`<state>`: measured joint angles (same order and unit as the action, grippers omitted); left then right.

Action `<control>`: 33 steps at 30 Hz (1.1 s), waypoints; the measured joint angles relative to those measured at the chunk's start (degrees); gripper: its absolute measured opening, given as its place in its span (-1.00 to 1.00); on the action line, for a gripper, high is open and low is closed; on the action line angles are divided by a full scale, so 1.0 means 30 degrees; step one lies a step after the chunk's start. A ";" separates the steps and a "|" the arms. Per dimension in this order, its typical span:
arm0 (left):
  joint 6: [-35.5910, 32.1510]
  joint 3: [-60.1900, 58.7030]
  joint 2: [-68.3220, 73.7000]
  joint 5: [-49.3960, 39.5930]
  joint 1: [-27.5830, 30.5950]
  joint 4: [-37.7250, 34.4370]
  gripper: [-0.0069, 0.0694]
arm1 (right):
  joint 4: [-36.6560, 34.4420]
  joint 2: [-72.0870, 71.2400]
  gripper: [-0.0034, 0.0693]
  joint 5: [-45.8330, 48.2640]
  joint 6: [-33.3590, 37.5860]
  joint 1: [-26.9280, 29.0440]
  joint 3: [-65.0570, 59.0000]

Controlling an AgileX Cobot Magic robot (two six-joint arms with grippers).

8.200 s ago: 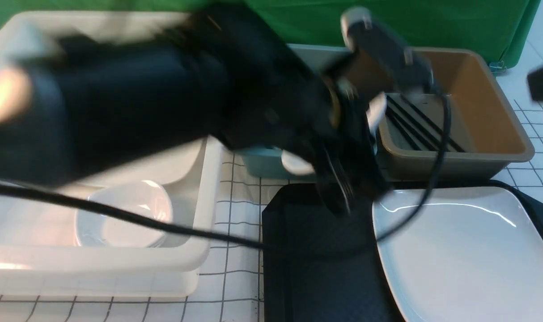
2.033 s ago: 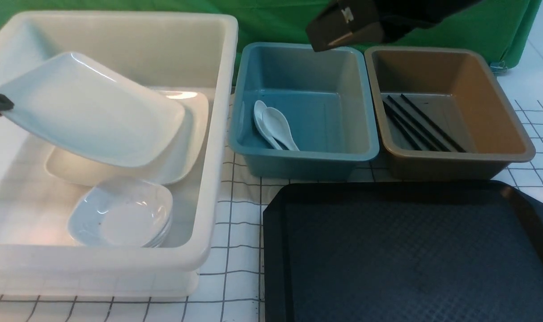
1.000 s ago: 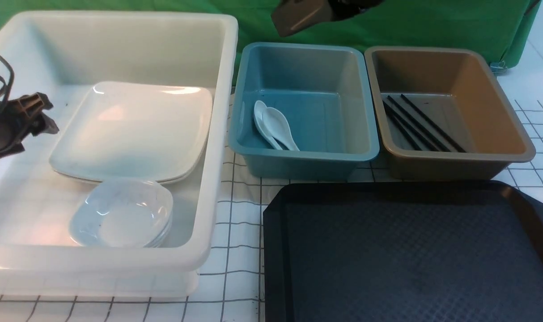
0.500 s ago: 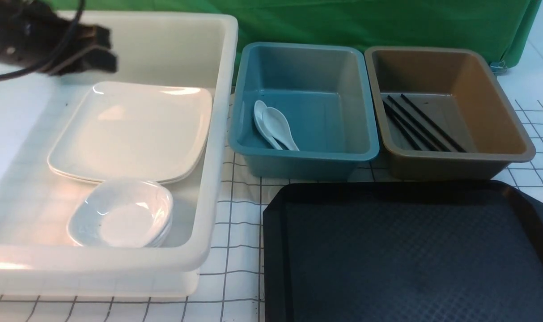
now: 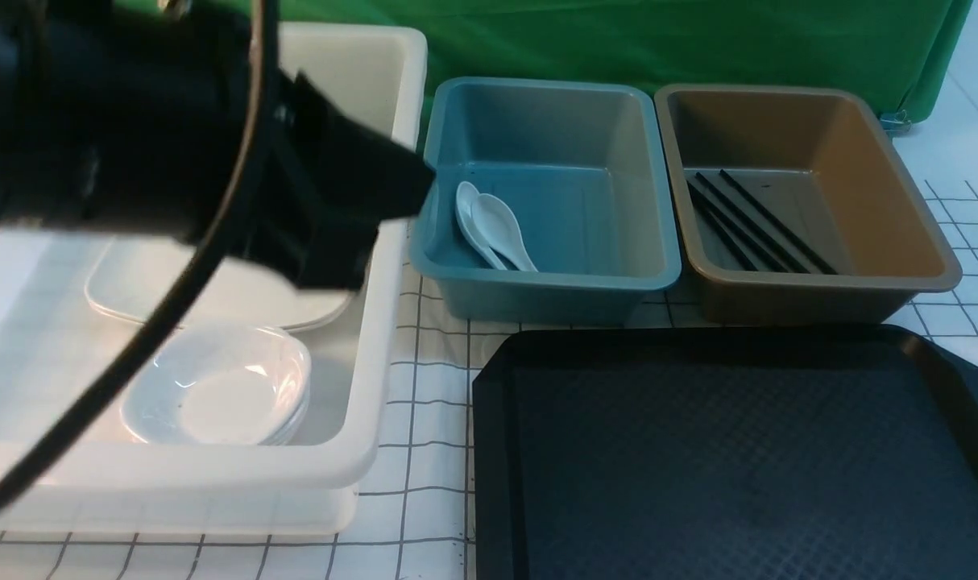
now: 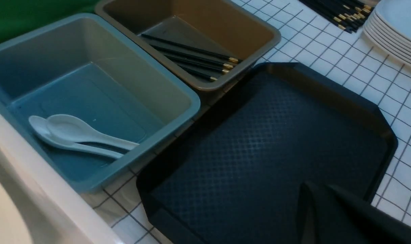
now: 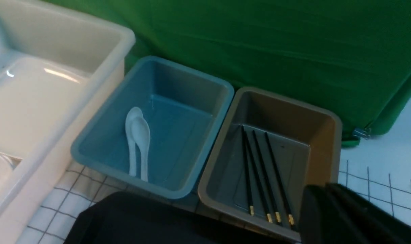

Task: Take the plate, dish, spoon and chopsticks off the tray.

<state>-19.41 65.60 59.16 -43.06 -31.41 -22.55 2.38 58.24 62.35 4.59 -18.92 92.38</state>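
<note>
Tray is seen bare at lower right; plate lies in white tub, upper left, under blurred left gripper, probably pressed together, empty

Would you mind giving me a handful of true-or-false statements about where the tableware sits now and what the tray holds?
1. The tray has nothing on it. True.
2. The chopsticks lie in the blue tub. False: they lie in the brown tub; the blue tub holds white spoons.
3. Two spoons lie together near one side wall of the blue tub. True.
4. The plate is on the tray. False: it lies in the white tub, partly hidden by the left arm.
5. The small white dishes sit stacked in the white tub, nearer the camera than the plate. True.
</note>
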 joint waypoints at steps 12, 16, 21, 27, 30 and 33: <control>0.0969 -0.8254 -0.6128 0.4096 -0.0246 0.0488 -0.85 | 0.0122 -1.4808 -0.86 -1.1609 -0.2462 0.0017 -1.6091; 0.1279 -1.0348 -0.7903 0.5159 -0.0246 0.0338 -0.85 | 0.0122 -1.8051 -0.85 -1.3558 -0.2932 0.0017 -1.8864; 0.1693 -1.2482 -0.9466 0.5694 -0.0246 0.0142 -0.83 | 0.0122 -1.9478 -0.81 -1.5999 -0.2932 0.0017 -2.0594; 0.1708 -1.3134 -0.9675 0.5834 -0.0246 -0.0002 -0.83 | 0.0122 -1.9442 -0.77 -1.6395 -0.2932 0.0017 -2.0660; 0.1708 -1.3206 -0.9680 0.6057 -0.0246 -0.0017 -0.83 | 0.0122 -1.9442 -0.72 -1.6395 -0.2915 0.0017 -2.0702; 0.1708 -1.3221 -0.9680 0.6146 -0.0246 0.0000 -0.83 | 0.0122 -1.9442 -0.70 -1.6378 -0.2915 0.0017 -2.0740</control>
<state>-14.28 25.94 30.12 -24.62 -32.15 -22.55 2.74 -0.08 13.21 -4.15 -18.87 30.16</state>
